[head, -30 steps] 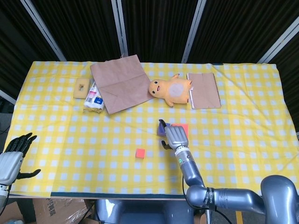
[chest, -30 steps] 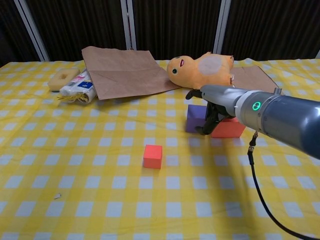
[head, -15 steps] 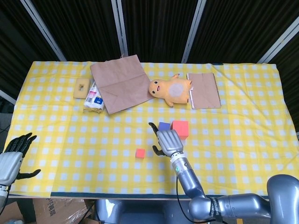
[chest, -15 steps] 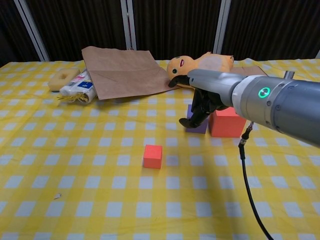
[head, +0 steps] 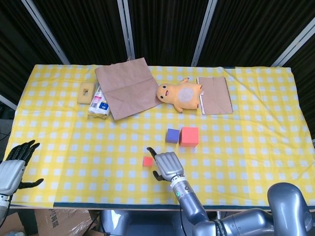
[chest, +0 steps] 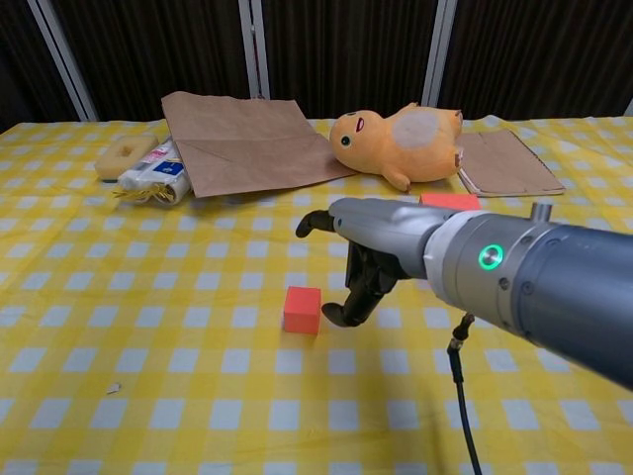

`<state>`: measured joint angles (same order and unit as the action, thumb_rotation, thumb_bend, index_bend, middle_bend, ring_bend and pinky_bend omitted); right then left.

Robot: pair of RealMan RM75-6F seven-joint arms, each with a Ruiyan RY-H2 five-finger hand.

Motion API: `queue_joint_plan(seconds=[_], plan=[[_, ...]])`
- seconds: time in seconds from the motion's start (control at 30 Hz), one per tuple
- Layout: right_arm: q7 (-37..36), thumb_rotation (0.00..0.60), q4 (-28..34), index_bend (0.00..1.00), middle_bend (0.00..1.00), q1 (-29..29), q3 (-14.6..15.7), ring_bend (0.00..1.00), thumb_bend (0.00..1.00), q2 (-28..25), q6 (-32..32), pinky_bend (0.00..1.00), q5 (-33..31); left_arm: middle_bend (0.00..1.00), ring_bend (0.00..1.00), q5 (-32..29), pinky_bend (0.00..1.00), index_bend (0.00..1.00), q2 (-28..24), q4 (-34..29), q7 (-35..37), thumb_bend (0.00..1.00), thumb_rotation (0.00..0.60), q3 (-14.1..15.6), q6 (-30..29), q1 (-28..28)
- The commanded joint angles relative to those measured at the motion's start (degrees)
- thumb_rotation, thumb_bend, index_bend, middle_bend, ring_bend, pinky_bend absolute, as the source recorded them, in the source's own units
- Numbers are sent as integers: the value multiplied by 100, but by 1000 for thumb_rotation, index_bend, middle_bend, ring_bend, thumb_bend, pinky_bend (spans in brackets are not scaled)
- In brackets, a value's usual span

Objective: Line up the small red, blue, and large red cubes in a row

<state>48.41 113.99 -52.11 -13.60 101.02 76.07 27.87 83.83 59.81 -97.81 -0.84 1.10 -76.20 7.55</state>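
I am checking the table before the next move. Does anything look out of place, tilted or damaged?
Nothing looks damaged or spilled. The small red cube sits apart, nearer the front edge than the blue cube and large red cube, which stand side by side. The right hand is beside it, holding nothing. The plush toy lies on its back.

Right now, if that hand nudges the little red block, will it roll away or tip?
Probably neither. The small red cube sits flat on the checked cloth, so it should slide. It looks light, likely foam, so the right hand may push it easily.
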Motion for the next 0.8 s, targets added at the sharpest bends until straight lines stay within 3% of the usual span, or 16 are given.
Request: queue_joint_plan(seconds=[0.03, 0.67, 0.8], plan=[[99, 600, -191, 123, 1000, -79, 58, 1000, 468, 270, 111, 1000, -141, 0, 0, 1, 0, 0, -10, -3, 5, 0, 600, 3, 2, 0], [-119, 600, -1139, 197, 1000, 14, 51, 1000, 467, 783, -93, 1000, -209, 0, 0, -42, 0, 0, -41, -36, 4, 0, 600, 17, 80, 22], [-156, 600, -1209, 255, 1000, 37, 28, 1000, 467, 827, -137, 1000, -201, 0, 0, -59, 0, 0, -44, -44, -4, 0, 600, 17, 97, 26]])
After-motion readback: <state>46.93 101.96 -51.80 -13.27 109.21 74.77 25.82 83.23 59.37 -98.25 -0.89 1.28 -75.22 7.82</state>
